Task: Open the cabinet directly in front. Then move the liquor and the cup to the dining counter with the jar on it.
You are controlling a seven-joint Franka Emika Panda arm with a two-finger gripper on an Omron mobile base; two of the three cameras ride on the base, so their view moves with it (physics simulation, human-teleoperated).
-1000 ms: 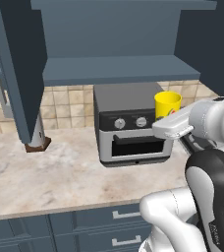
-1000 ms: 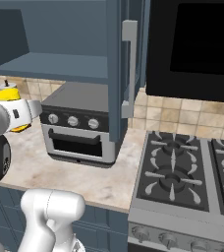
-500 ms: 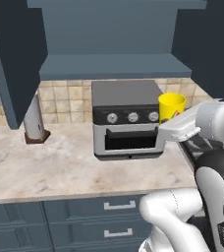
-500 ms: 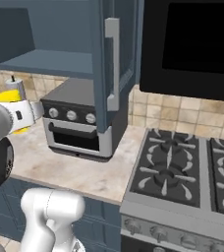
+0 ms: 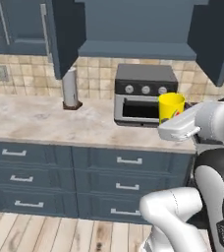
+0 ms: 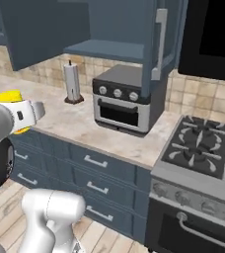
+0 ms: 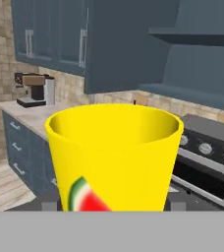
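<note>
- Since a second ago our base has backed away, drawers now showing.
- Our gripper (image 7: 113, 209), jaws wide, apparently clasps the cup (image 7: 114, 156) upright; cabinet (image 5: 133, 29) open.

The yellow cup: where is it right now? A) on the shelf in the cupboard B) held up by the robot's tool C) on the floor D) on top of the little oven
B: the yellow cup sits upright in the tool at the end of the arm, in the air in front of the little oven, with nothing under it.
</note>
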